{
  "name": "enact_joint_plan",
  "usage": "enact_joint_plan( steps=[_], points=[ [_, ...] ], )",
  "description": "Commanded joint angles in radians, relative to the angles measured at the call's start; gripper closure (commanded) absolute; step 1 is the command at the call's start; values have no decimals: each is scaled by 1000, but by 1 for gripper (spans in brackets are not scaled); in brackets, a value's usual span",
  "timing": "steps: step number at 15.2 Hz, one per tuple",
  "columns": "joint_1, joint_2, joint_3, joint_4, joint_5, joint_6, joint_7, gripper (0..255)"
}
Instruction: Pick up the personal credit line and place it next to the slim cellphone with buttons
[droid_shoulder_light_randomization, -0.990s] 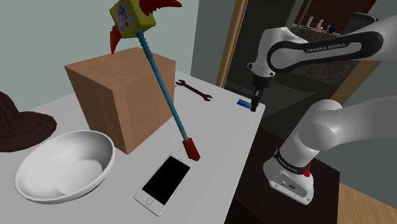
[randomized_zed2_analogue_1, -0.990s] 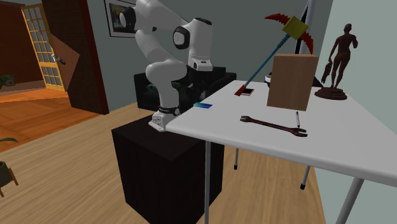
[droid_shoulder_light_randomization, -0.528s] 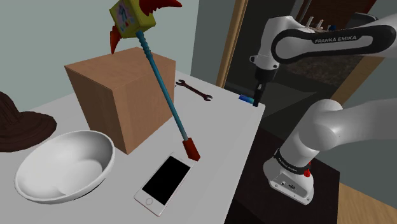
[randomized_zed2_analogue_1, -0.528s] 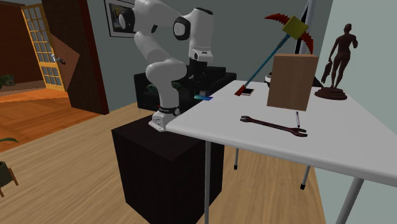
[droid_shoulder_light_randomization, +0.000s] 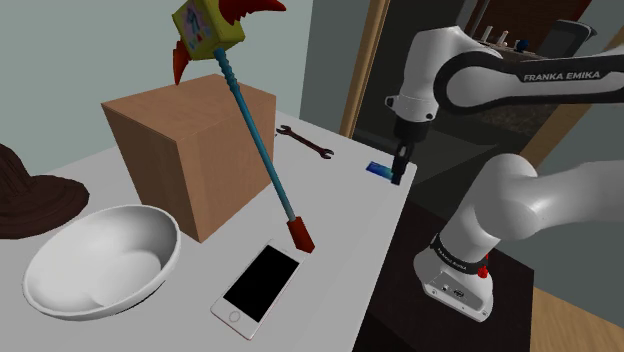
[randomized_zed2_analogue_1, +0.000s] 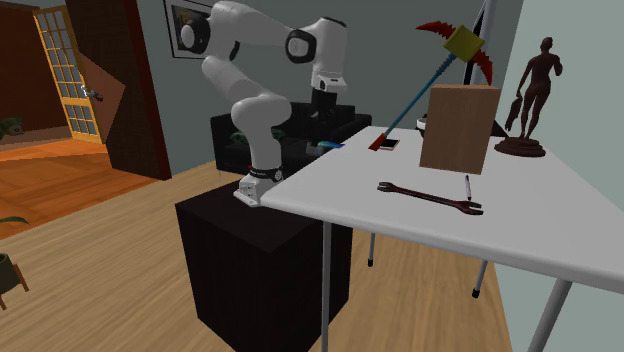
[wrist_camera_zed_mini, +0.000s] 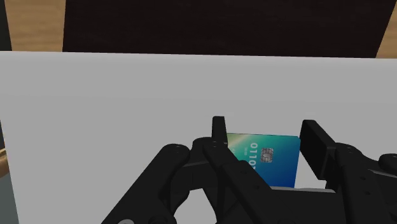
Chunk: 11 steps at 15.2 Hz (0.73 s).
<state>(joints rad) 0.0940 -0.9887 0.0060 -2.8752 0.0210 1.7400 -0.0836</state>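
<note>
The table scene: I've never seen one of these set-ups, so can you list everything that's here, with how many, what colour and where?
card: one, blue-green, at the table edge nearest the stand, clasped between the fingers
phone: one, white with a black screen, flat on the table beside the bowl
bowl: one, white, in front of the box
box: one, brown, mid-table
toy hammer: one, blue shaft, yellow and red head, leaning on the box
wrench: one, dark, beyond the box
figurine: one, dark brown, behind the box
table: one, white
stand: one, black, against the table
arm: one, white
gripper: one, black, on the card
</note>
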Motion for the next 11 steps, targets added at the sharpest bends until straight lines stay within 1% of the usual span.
enact_joint_plan(
  steps=[1,7,11],
  points=[
    [49,1,60,-1,64,4,65,255],
    [173,40,217,29,222,25,231,255],
    [234,107,320,77,314,58,334,255]
  ],
)
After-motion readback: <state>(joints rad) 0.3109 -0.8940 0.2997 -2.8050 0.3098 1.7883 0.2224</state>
